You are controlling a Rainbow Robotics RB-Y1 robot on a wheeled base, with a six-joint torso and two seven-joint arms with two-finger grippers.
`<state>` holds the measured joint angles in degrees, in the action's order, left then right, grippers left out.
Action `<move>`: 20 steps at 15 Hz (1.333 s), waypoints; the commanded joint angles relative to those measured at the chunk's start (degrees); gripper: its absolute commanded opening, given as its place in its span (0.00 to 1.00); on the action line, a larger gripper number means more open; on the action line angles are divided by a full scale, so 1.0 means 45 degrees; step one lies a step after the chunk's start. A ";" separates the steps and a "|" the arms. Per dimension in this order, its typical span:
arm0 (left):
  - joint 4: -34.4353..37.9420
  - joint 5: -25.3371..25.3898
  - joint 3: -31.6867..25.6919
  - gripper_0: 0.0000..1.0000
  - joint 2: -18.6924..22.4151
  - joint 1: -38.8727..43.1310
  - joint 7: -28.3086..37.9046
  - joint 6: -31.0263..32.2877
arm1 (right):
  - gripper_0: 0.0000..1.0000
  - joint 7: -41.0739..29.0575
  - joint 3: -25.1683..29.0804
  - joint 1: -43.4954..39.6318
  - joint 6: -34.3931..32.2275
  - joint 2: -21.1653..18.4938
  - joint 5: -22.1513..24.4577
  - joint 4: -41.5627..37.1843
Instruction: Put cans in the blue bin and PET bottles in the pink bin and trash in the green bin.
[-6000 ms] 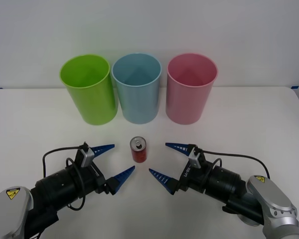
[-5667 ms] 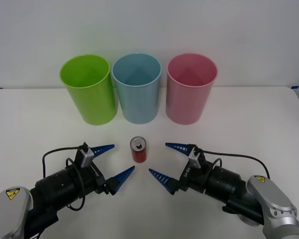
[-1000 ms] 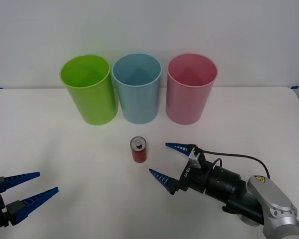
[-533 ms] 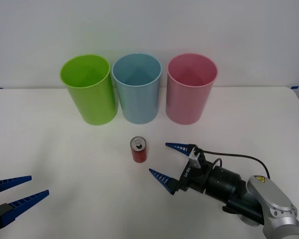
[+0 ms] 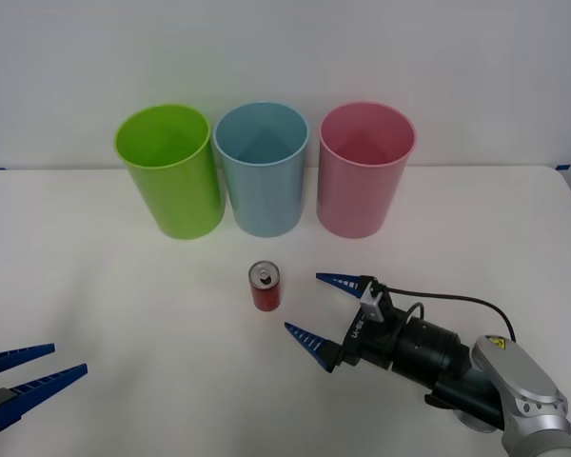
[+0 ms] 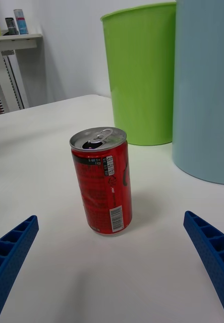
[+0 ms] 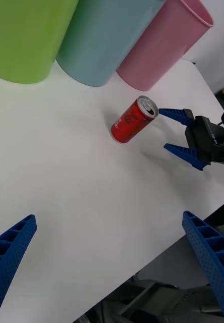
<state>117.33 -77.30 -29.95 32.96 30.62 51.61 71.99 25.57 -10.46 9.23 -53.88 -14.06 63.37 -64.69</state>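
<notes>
A small red can [image 5: 265, 288] stands upright on the white table, in front of the blue bin [image 5: 262, 169]. The green bin [image 5: 167, 171] is to that bin's left and the pink bin [image 5: 365, 169] to its right. My right gripper [image 5: 303, 303] is open just right of the can, fingers pointing at it without touching; from its wrist the can [image 6: 102, 179] sits between the blue fingers [image 6: 11, 252]. My left gripper [image 5: 67, 359] is open, raised above the table's front left corner, far from the can [image 7: 133, 120]. PET bottles and trash are out of view.
The three bins stand side by side along the table's back, near the wall. A black cable [image 5: 447, 297] loops over my right arm. Bare white tabletop [image 5: 124, 305] lies between the can and my left gripper.
My left arm has pulled back from beside the can to the front left corner, still sliding slightly outward. The right gripper and the can have not moved.
</notes>
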 commanded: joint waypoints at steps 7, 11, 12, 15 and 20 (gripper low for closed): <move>0.0002 -0.0009 0.0172 1.00 0.0000 -0.0163 0.0796 -0.0080 | 1.00 0.0001 0.0000 0.0000 0.0000 0.0000 0.0000 0.0000; -0.0018 -0.0048 0.0504 1.00 0.0000 -0.0359 -0.0805 -0.0080 | 1.00 0.0001 0.0000 0.0000 0.0000 0.0000 0.0000 0.0000; -0.0018 -0.0126 0.0582 1.00 -0.0020 -0.0378 -0.1274 -0.0080 | 1.00 0.0001 0.0000 0.0000 0.0000 0.0000 0.0000 0.0000; -0.0194 -0.0048 0.0758 1.00 -0.0020 -0.0535 -0.2504 -0.0080 | 1.00 0.0001 0.0000 0.0000 0.0000 0.0000 0.0000 0.0000; -0.0682 0.0479 0.0933 1.00 -0.0020 -0.0671 -0.3676 -0.0080 | 1.00 0.0001 0.0000 0.0000 0.0000 0.0000 0.0000 0.0000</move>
<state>114.30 -75.31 -25.81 32.89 27.55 35.11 71.64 25.58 -10.46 9.23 -53.88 -14.06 63.37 -64.69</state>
